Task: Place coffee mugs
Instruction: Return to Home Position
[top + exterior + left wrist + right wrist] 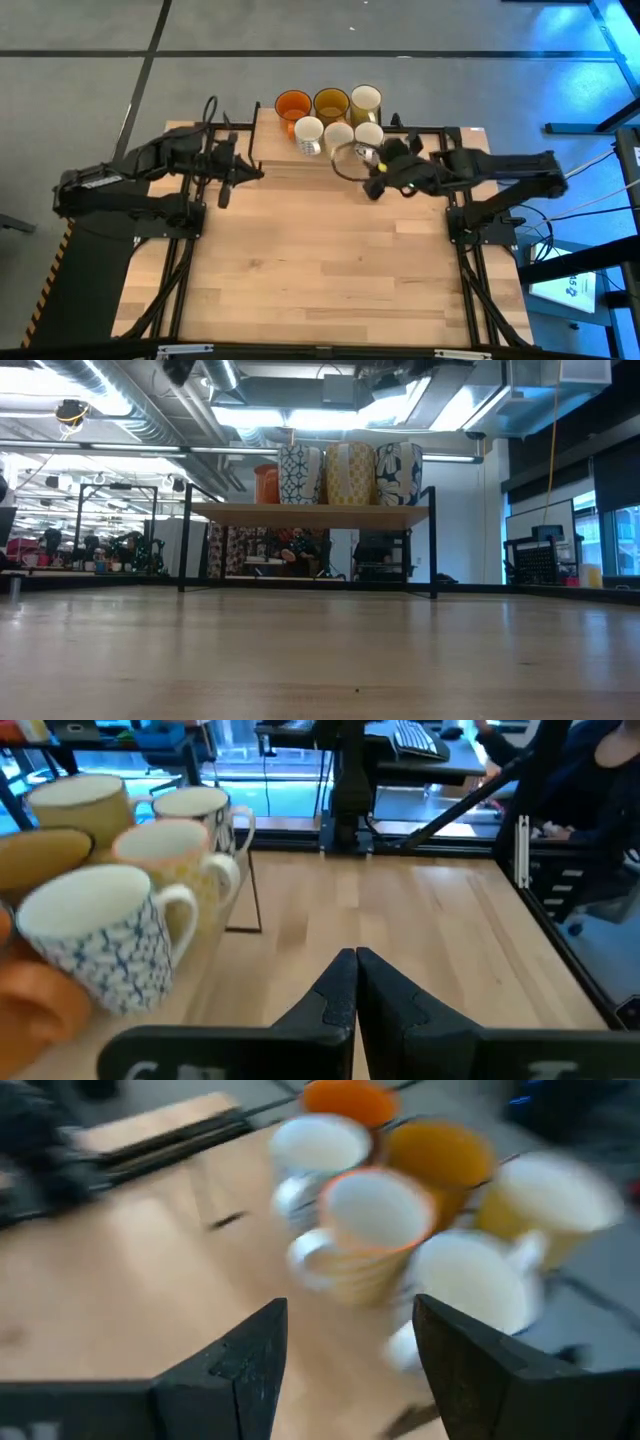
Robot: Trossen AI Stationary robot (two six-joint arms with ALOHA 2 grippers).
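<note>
Dark fingers of the right hand (350, 1315) fill the bottom of its wrist view, half open with nothing between them, facing the coffee mugs (375, 1215). The left hand (355, 965) shows its two fingers pressed together, holding nothing, over bare counter (420, 910) with the mugs at the left of that frame.

From above, all six mugs stand in two rows at the upper centre of the frame: the orange mug (293, 104), amber mug (331, 103) and cream-yellow mug (365, 100) behind, three white mugs (339, 135) in front. The low view shows that they sit on a raised wooden shelf (310, 513) on dark legs. It also shows that the white ones carry patterns: blue lattice, yellow, dark blue flowers. Only the orange one peeks out beside them there.

Both arms reach inward from the counter's sides, the right hand just beside the nearest white mug, the left hand left of the shelf. Grey floor (90, 90) surrounds the light wood counter. Ducts and bright ceiling lights (300, 415) hang beyond.
</note>
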